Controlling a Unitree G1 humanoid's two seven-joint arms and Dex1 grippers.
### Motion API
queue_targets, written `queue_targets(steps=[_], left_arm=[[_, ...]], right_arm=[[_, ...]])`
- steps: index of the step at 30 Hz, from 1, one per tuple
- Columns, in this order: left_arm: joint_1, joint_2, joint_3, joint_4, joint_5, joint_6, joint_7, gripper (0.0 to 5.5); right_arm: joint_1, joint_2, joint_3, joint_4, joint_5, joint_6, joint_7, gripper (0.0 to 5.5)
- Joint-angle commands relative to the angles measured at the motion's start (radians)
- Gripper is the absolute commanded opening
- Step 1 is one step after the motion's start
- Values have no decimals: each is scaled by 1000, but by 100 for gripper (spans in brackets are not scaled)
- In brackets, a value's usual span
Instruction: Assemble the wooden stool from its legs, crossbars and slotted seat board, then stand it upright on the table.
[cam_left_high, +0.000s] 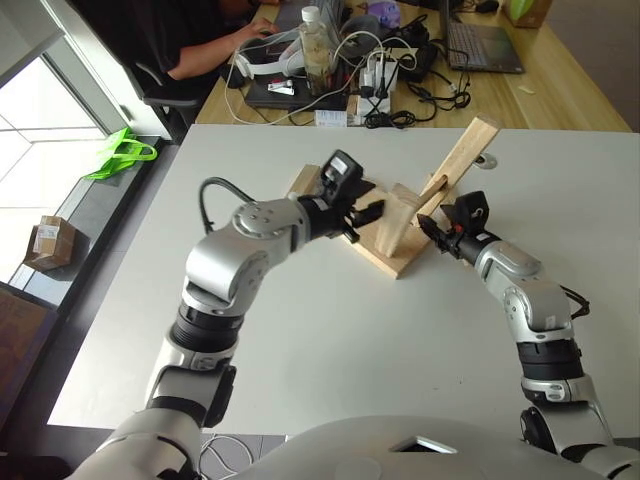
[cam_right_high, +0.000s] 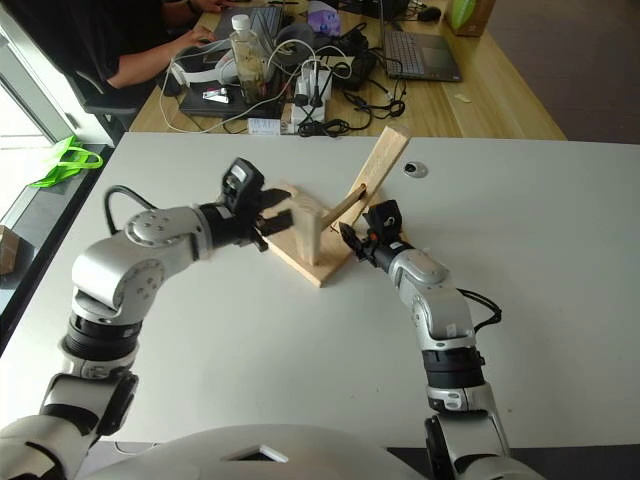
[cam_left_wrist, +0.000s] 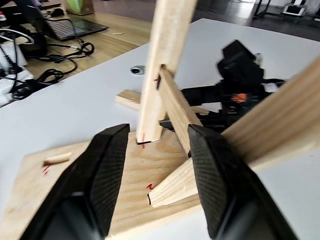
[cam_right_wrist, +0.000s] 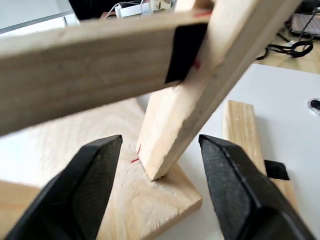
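Fingers (cam_left_wrist: 107, 175) of left gripper (cam_left_high: 370, 213) apart, empty, above board (cam_left_high: 392, 262), just left of frame centre. Those of right gripper (cam_left_high: 432, 232) apart too, near foot of tilted leg (cam_left_high: 466, 148). Board lay flat at centre, crossbar (cam_left_wrist: 177, 102) joined. Judged light, stiff, smooth, joints loose; grip leg low.

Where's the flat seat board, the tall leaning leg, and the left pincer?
seat board (cam_right_high: 312, 270): right eye view, near its closest corner.
tall leaning leg (cam_left_high: 466, 150): left eye view, its upper part.
left pincer (cam_left_high: 362, 220): left eye view, between its fingertips.
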Motion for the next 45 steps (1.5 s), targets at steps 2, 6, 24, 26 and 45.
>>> queue_targets(steps=[2, 6, 24, 26, 45], left_arm=[[-95, -134, 26, 65, -16, 25, 61, 217], [-103, 7, 131, 129, 11, -4, 17, 217], [-232, 187, -110, 938, 325, -389, -544, 217], [-241, 178, -119, 975, 335, -376, -584, 217], [-102, 191, 89, 521, 105, -75, -634, 217]], right_arm=[[-43, -37, 0, 67, -51, -90, 21, 289], [32, -203, 43, 8, -67, -66, 203, 289], [247, -282, 284, -385, 69, 46, 514, 289], [207, -201, 285, -348, 47, 46, 423, 289], [34, -6, 122, 14, -176, -170, -32, 289]])
